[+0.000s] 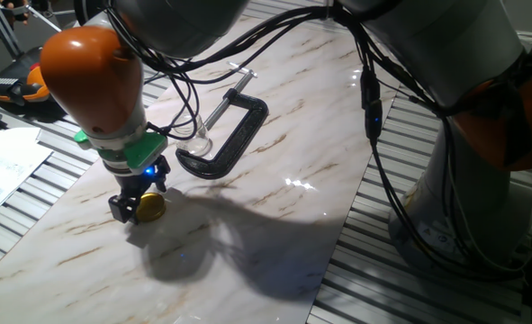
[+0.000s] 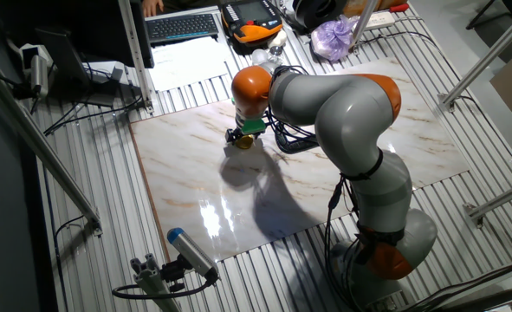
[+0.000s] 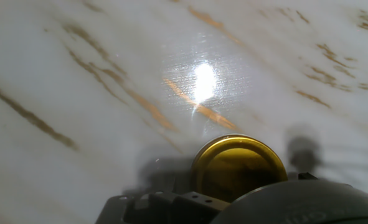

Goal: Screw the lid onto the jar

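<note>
Currently the marble-patterned tabletop [image 1: 275, 180] carries the whole scene, with the KUKA arm [image 2: 351, 113] bent low over it. Ahead of the tool and to one side lies the black C-clamp [image 1: 234, 139], flat on the marble. The jar [image 1: 196, 140] stands upright in the clamp's open throat, well apart from the tool; whether the clamp actually pinches it cannot be told from these views (the glass is nearly invisible against the glare).

The gripper [image 1: 139, 205] hangs just above the tabletop, fingers [image 1: 121, 209] pointing down. The lid [image 1: 150, 206] sits between the fingers, lying flat; in the hand view its gold disc [image 3: 236, 167] shows right at the fingertips. Judgement: tool open around the lid, not yet grasping it. The lid rests on the marble.

Step in hand: lid not yet acquired, transport to jar not yet done. Threads not engaged; task is in its early part.

Next move calls for: close the fingers on the lid, lift clear of the tabletop, carry across toward the clamp, level the lid over the jar mouth, centre it, lower until it seats, then rotate the wrist to engage the threads. Risk: a tilted lid would cross-thread or nudge the jar.
</note>
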`<state>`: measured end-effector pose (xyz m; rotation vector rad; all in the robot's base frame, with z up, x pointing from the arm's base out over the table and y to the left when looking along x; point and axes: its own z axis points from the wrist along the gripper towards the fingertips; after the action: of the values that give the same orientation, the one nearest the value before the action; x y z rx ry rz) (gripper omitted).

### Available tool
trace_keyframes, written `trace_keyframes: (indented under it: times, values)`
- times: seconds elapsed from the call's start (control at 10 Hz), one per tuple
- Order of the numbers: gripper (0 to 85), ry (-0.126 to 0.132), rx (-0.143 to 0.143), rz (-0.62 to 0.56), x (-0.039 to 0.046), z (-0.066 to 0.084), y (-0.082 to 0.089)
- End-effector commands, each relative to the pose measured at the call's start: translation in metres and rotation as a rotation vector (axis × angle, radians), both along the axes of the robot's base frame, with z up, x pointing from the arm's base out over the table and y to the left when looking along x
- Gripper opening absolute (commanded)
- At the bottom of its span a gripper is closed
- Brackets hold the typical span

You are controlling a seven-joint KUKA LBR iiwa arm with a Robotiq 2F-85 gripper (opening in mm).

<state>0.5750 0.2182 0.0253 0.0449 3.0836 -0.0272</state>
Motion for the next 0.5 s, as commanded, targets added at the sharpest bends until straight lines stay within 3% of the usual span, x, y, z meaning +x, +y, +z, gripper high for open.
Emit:
trace_keyframes:
  times: [0.0, 0.4]
  values:
    - [85.0, 0.0, 0.0, 0.002, 0.0006, -0.001, -0.0001]
    - [85.0, -0.001, 0.002, 0.003, 0.0018, -0.0047, 0.0001]
